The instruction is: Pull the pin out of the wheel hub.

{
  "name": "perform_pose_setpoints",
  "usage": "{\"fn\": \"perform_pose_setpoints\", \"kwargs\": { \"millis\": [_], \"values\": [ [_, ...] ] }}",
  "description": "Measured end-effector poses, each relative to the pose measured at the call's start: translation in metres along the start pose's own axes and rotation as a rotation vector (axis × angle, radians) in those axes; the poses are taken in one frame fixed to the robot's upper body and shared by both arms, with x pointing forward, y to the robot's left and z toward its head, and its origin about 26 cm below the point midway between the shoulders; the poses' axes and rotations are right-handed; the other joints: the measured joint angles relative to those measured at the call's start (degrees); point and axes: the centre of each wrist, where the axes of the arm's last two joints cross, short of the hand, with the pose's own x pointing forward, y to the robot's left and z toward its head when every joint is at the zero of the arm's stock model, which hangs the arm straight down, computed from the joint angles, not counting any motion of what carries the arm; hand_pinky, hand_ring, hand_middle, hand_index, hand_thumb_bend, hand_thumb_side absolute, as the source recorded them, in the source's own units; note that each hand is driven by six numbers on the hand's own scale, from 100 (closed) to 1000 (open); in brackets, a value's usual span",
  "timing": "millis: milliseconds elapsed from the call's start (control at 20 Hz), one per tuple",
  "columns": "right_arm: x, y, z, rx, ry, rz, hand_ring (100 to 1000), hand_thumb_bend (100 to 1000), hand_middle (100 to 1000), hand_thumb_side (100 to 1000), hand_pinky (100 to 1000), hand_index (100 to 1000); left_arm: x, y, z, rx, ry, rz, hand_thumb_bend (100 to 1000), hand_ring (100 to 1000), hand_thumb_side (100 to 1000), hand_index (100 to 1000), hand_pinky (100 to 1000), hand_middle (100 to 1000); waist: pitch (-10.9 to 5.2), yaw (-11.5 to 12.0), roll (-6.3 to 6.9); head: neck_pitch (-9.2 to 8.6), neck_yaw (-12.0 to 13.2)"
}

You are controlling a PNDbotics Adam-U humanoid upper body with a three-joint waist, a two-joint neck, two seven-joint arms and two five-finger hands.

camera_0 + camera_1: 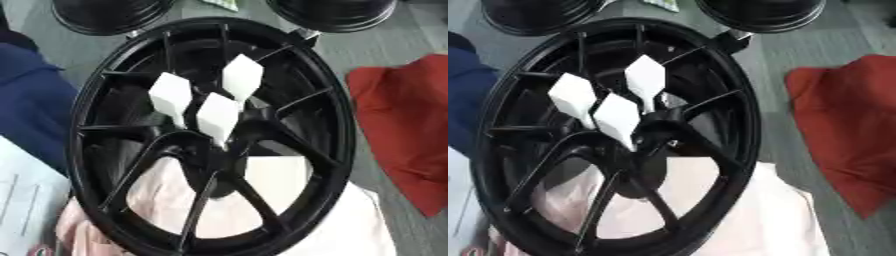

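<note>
A black spoked wheel hub (pixel 105 100) fills the middle of both views, lying on a pale pink cloth (pixel 289 225). Three white block-headed pins stand in its centre: one at the left (pixel 171 95), one at the upper right (pixel 242 76), and one nearest me (pixel 218 115). Their narrow lower ends go down among the spokes around the hub's centre. Neither of my hands shows in either view, and nothing touches the pins.
A red cloth (pixel 407 125) lies to the right of the hub on the grey surface. Dark blue fabric (pixel 31 100) sits at the left, with white paper (pixel 26 200) below it. Two more black rims (pixel 109 15) (pixel 337 12) stand at the far edge.
</note>
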Motion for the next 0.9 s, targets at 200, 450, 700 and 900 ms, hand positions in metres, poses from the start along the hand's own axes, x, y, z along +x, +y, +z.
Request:
{"fn": "perform_pose_setpoints", "kwargs": {
  "millis": [200,450,700,900],
  "values": [
    [-0.006,0.027,0.020,0.102,0.057,0.015,856,100,858,896,853,909,0.000,0.000,0.000,0.001,-0.001,0.000,579,659,498,702,684,548,0.00,0.2,0.03,-0.29,0.0],
    [0.011,0.036,0.020,0.078,0.007,-0.063,796,100,780,691,806,851,0.000,0.000,0.000,0.003,-0.005,0.000,575,658,494,701,683,546,0.02,0.2,-0.48,-0.31,-0.4],
    [0.051,0.034,0.005,-0.087,-0.101,-0.299,725,100,665,610,760,766,0.002,-0.001,-0.003,-0.001,-0.020,0.007,573,656,492,700,682,545,0.07,0.2,-1.01,-0.29,-0.1],
    [0.108,0.034,-0.008,-0.156,-0.224,-0.536,718,100,645,660,746,752,0.007,-0.005,-0.007,-0.011,-0.043,0.016,574,655,489,700,681,543,0.09,0.2,-0.99,-0.25,0.3]
  ]
}}
